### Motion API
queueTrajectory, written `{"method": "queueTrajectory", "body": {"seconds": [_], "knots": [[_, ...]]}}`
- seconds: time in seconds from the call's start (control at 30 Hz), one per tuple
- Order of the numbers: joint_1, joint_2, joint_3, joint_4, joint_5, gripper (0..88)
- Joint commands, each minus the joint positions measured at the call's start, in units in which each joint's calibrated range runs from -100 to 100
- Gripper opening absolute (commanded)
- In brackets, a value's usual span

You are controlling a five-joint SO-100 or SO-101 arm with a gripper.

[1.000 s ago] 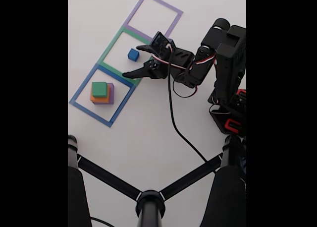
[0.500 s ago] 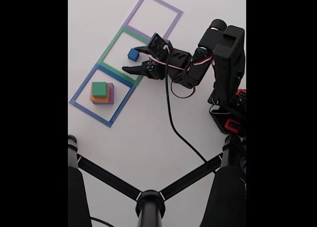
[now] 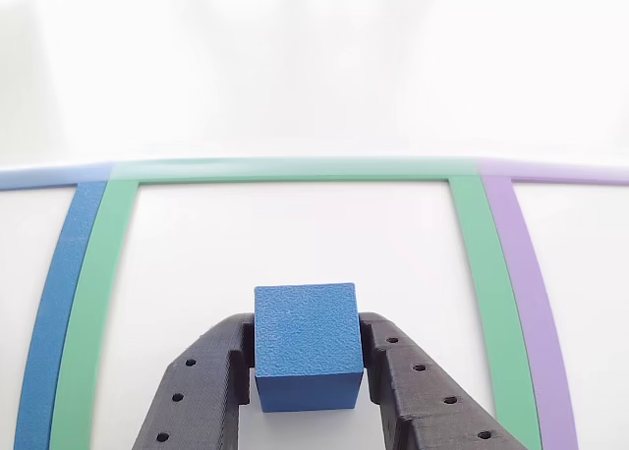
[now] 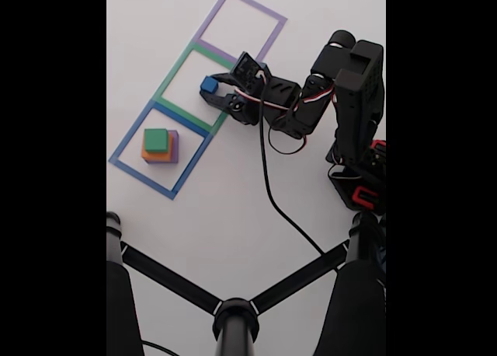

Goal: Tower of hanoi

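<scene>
The small blue cube [image 3: 305, 347] sits on the white table inside the green taped square [image 3: 295, 170]. My gripper [image 3: 307, 332] is shut on it, one black finger [image 3: 211, 381] pressed to each side. The fixed view shows the same: the gripper [image 4: 208, 89] reaches in from the right and clamps the blue cube [image 4: 208, 84]. In the blue taped square [image 4: 130, 132] stands a stack with the green block [image 4: 156, 140] on top, the orange block [image 4: 158, 158] under it and the purple block [image 4: 175, 144] at the bottom.
A purple taped square [image 4: 257, 4] lies beyond the green one. The arm's base [image 4: 361, 177] stands at the right, with a black cable [image 4: 272, 193] trailing down. Black stand legs [image 4: 235, 317] cross the lower part of the fixed view.
The gripper moved left toward the blue cube with its jaws wide open, then shut on it. The stack has not moved.
</scene>
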Motion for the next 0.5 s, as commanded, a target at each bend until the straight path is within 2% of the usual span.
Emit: {"method": "queueTrajectory", "body": {"seconds": [0.0, 0.3, 0.47], "knots": [[0.1, -2.0, 0.8, -1.1, 0.8, 4.2], [-0.2, -9.7, 3.7, 3.8, 0.8, 4.1], [-0.7, -20.7, 2.4, 14.8, 0.8, 4.3]]}}
